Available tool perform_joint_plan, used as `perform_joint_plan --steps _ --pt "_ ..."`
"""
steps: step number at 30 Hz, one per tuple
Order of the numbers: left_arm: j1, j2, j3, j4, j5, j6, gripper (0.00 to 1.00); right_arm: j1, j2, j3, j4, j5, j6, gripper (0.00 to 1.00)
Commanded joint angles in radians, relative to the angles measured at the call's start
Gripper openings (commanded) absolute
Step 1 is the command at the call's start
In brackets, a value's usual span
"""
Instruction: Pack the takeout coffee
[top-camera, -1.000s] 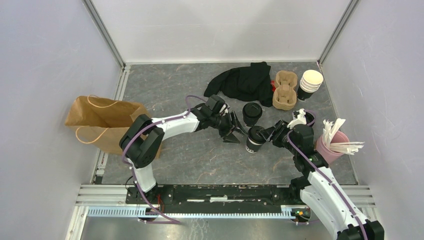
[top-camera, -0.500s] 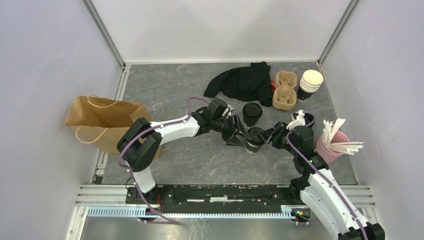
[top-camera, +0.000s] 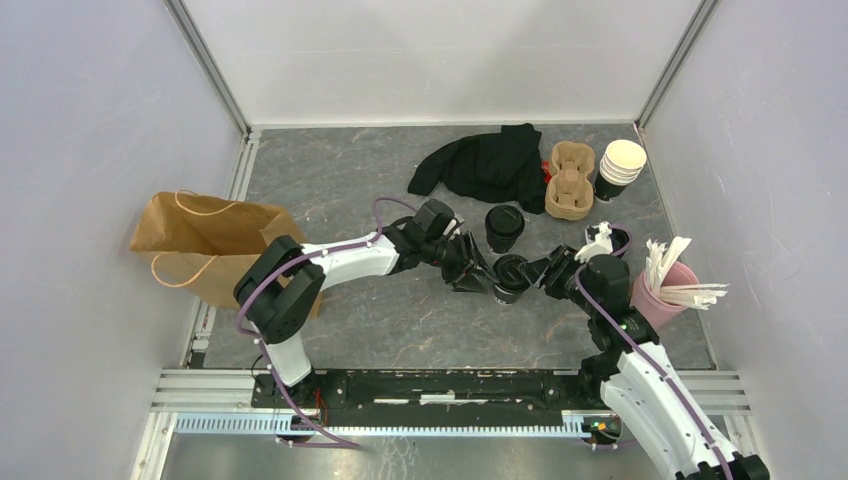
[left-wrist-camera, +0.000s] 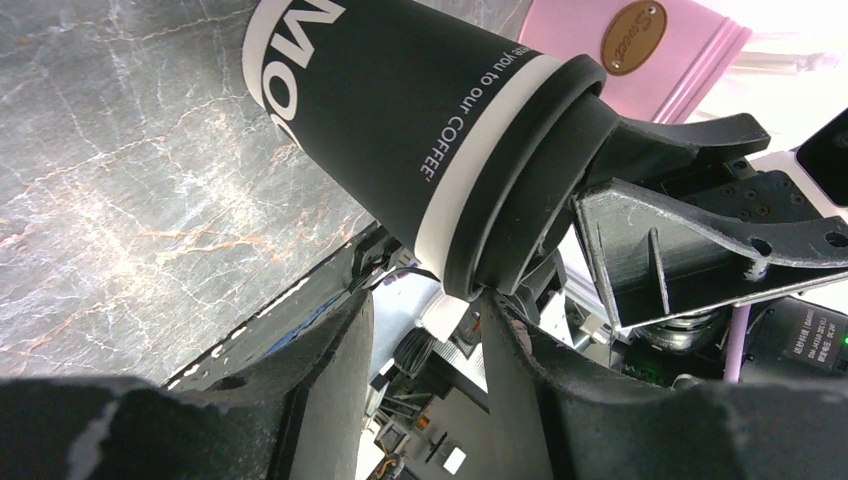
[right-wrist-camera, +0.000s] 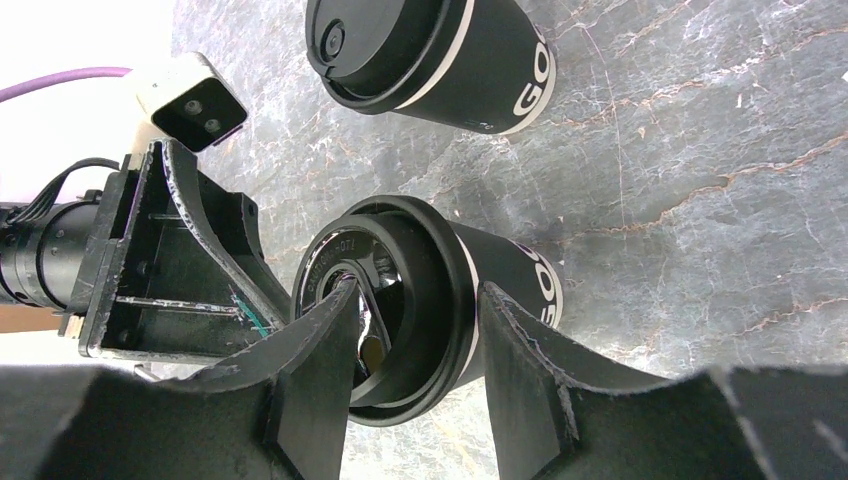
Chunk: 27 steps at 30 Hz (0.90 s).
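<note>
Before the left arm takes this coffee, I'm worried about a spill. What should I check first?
1. Lid seated on the held cup: ok.
2. Right hand clamped on the held cup at its lid end: ok.
3. Left hand gripping firmly: cannot tell; its fingers flank the rim.
4. Second cup upright, apart from the held cup: ok.
5. Paper bag mouth open: cannot tell.

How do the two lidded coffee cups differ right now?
The near cup is gripped at its lid by the right gripper; the far cup stands free. The left gripper flanks the near cup, not the far cup. Both are black with black sip lids.
</note>
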Motion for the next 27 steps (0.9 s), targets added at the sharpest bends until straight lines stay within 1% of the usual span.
perform_joint_plan --steps 1,8,14,17,19,23,27 --pt "-0.010 0.001 0.004 -0.002 -0.034 0.002 0.51 0.006 -0.011 -0.018 0.007 0.018 0.017 0.53" --pt "-0.013 0.046 0.022 -0.118 -0.080 0.096 0.48 0.007 -0.005 -0.060 0.007 0.003 0.000 0.53" --pt "-0.013 0.080 0.023 -0.213 -0.116 0.158 0.42 0.005 -0.022 -0.096 -0.018 0.010 -0.007 0.54" --pt "-0.008 0.091 0.017 -0.260 -0.147 0.181 0.36 0.005 -0.023 -0.113 -0.019 0.014 0.006 0.54" --pt "-0.006 0.114 0.014 -0.282 -0.160 0.199 0.30 0.005 -0.014 -0.114 -0.026 0.023 0.004 0.55" --pt "0.002 0.160 -0.020 -0.266 -0.142 0.195 0.25 0.005 0.010 -0.119 -0.019 0.029 -0.001 0.54" --pt "0.012 0.168 -0.022 -0.278 -0.167 0.193 0.24 0.002 0.026 -0.128 -0.031 0.040 -0.008 0.55"
